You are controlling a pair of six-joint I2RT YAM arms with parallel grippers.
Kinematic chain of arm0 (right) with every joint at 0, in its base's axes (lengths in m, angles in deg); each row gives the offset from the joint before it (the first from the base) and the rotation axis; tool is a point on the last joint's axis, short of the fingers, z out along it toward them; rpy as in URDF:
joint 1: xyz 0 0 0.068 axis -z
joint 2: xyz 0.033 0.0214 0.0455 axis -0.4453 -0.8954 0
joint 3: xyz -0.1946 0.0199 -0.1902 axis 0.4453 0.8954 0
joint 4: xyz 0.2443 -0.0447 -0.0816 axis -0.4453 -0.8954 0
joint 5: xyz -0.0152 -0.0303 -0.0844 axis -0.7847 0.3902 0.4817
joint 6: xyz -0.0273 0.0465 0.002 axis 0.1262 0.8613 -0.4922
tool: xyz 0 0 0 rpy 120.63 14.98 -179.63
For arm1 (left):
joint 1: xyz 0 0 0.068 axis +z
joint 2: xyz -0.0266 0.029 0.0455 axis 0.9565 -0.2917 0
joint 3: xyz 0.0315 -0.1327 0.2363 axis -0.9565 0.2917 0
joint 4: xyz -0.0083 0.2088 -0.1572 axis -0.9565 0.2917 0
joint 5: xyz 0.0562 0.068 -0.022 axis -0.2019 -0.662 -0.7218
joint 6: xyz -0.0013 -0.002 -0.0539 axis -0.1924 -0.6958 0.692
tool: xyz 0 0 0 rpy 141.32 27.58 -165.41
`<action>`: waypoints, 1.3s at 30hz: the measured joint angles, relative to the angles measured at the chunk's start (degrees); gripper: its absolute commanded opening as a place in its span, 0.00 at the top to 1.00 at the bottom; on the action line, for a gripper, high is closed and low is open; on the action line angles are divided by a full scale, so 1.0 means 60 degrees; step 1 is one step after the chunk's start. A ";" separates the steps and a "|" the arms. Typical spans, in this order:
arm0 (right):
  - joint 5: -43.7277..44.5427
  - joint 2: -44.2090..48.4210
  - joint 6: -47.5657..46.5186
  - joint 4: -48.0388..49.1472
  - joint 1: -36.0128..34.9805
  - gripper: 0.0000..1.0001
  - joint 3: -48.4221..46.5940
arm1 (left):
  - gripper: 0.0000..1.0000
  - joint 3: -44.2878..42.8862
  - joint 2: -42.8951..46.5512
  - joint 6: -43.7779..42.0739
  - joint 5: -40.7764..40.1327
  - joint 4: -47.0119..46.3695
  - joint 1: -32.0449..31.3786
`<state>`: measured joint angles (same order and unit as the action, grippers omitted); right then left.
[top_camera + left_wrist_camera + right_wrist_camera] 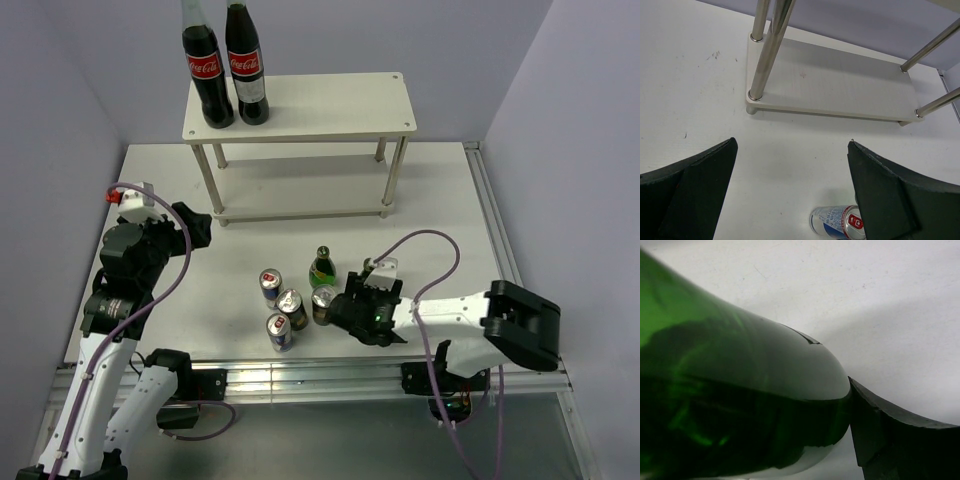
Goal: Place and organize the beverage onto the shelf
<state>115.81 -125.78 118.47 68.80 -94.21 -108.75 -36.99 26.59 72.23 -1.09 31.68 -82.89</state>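
Observation:
The white two-tier shelf (330, 110) stands at the back; its lower board (840, 85) shows in the left wrist view. On the table stand one green bottle (321, 268), two blue-and-silver cans (270, 287) (280, 332) and two gold-topped cans (290, 303) (323, 300). My right gripper (345, 308) is low beside the right gold-topped can. It is shut on a second green bottle (740, 405), whose glass fills the right wrist view with one finger (900, 445) pressed against it. My left gripper (195, 228) is open and empty left of the shelf; a blue-and-silver can (837, 222) shows below it.
Two tall cola bottles (225, 65) with red labels stand on the left end of the shelf's top board. Thin metal legs (767, 50) hold up the shelf. Grey walls close in the table on the left, back and right.

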 measured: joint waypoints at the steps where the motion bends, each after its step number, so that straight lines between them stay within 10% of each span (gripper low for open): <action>1: -0.0058 0.0233 -0.0058 -0.0364 -0.0036 1.00 -0.0080 | 0.01 0.0000 0.0004 -0.0004 0.0004 -0.0004 0.0000; 14: -0.0470 0.4095 -0.6058 -0.0259 0.0692 1.00 -0.3687 | 0.01 0.0000 0.0186 -0.0040 0.0135 -0.0004 0.0000; 26: -0.2113 0.0627 -1.0724 0.0583 0.3730 1.00 -0.9876 | 0.01 0.0000 0.0295 -0.0164 0.0135 -0.0004 0.0000; 39: -0.3453 -0.2601 -1.1151 -0.0667 0.6284 1.00 -1.3074 | 0.01 0.0000 0.0386 -0.0175 0.0138 -0.0004 0.0000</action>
<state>95.09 -141.38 51.56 64.80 -56.51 -187.20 -36.99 28.91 71.18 -0.26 31.66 -82.89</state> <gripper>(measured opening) 0.812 0.994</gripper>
